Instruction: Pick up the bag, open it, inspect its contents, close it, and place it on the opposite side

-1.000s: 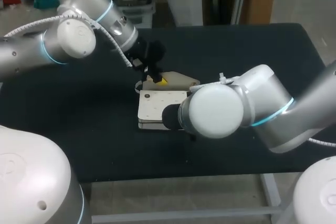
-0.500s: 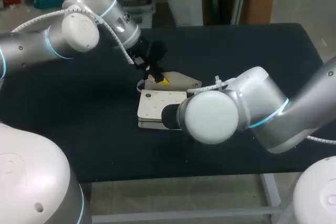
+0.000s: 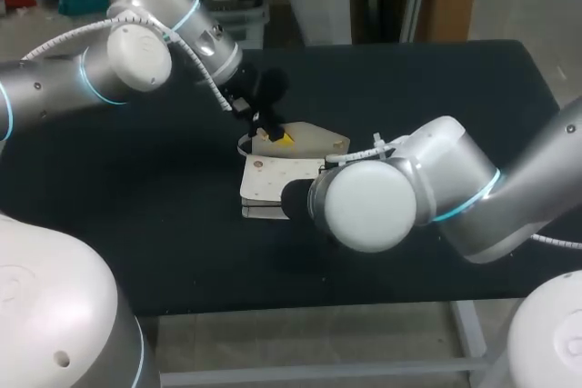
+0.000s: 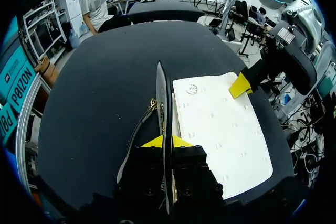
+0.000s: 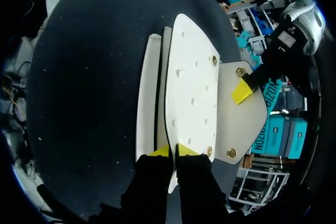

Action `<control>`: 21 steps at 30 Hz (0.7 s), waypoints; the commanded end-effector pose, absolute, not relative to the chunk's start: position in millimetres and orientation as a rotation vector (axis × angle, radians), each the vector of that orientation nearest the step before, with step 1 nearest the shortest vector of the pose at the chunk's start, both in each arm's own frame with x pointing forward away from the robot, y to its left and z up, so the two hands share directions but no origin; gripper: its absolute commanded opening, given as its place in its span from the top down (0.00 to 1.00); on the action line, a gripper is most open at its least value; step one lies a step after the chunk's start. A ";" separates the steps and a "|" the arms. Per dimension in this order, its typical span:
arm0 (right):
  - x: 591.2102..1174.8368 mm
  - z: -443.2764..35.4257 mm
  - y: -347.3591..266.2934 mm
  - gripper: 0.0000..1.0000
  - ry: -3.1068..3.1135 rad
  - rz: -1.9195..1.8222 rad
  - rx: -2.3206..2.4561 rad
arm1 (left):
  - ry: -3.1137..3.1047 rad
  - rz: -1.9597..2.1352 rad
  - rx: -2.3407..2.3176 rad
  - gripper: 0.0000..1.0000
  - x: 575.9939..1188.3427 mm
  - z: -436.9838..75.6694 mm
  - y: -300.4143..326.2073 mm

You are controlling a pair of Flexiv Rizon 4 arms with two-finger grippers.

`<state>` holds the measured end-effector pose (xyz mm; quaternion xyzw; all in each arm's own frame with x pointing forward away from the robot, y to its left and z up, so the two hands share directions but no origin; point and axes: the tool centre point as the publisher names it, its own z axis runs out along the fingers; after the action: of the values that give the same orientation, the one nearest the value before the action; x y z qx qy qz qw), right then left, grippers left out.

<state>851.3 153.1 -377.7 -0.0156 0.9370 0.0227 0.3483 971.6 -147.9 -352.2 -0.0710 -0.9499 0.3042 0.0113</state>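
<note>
Gripping the white bag (image 3: 282, 184) near the desk's middle: left fingers (image 4: 153, 142) closed on its flap (image 5: 247, 114), right fingers (image 5: 160, 151) closed on a panel edge. Looks light, stiff, smooth; best pinched at thin edges.

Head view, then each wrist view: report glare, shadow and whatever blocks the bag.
Head view: the right arm covers part of the bag. Left wrist view: its panel glares white; the flap in the left hand shows edge-on, dark. Right wrist view: the right hand hides its near edge.
</note>
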 end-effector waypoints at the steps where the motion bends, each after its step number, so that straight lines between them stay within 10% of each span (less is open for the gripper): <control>1: 855.3 -381.6 148.8 1.00 2.424 0.071 -0.034 | -3.047 1.021 -0.230 1.00 951.1 -353.2 -144.4; 21: 856.2 -382.0 148.1 1.00 2.425 0.071 -0.029 | -3.268 1.170 -0.663 1.00 910.1 -369.6 -151.7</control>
<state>852.7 147.9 -379.4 -0.0109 0.9372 0.0259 0.3475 924.3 -149.4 -363.1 -0.1910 -0.9111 0.3245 -0.1677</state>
